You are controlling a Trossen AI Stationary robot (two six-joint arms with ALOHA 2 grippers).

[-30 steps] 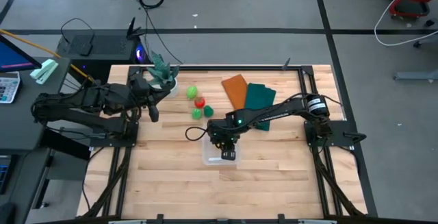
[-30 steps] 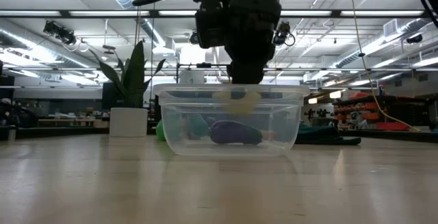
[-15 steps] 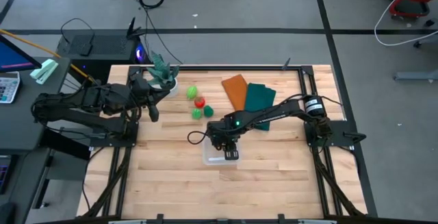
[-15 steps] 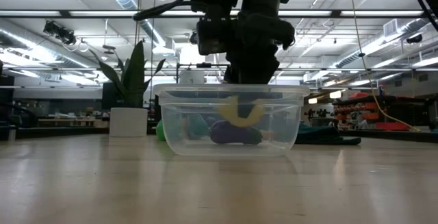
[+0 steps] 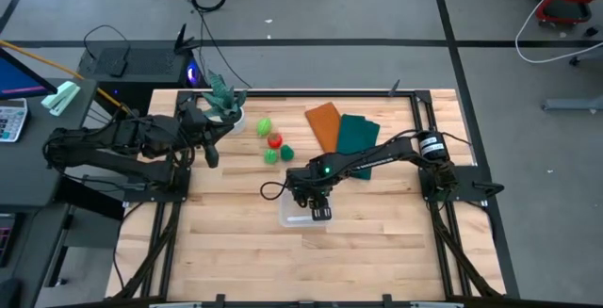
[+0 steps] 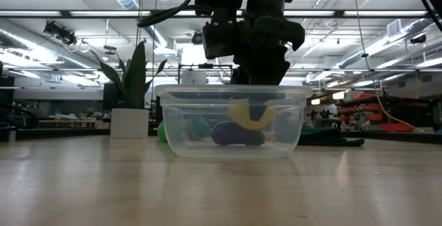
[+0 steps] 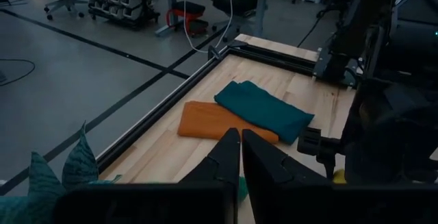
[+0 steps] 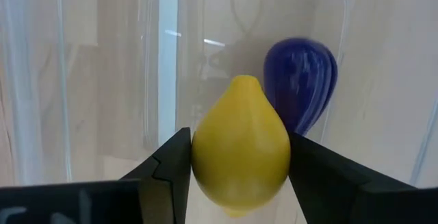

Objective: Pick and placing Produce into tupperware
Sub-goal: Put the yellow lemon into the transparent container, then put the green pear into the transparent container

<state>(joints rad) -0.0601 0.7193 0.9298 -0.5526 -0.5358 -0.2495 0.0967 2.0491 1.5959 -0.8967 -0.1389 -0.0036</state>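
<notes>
The lemon (image 8: 239, 140) is clasped between the fingers of the right gripper (image 6: 252, 112), inside the tub (image 6: 231, 121) and just above the purple piece (image 6: 237, 134) lying beyond it. The left gripper (image 7: 240, 157), clenched and empty, is parked by the plant (image 5: 223, 96).

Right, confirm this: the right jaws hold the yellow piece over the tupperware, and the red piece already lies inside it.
Not the red one. The purple piece lies inside the tupperware, as the right wrist view shows; the red piece sits out on the table in the high view. The right gripper does hold the yellow piece over it.
</notes>
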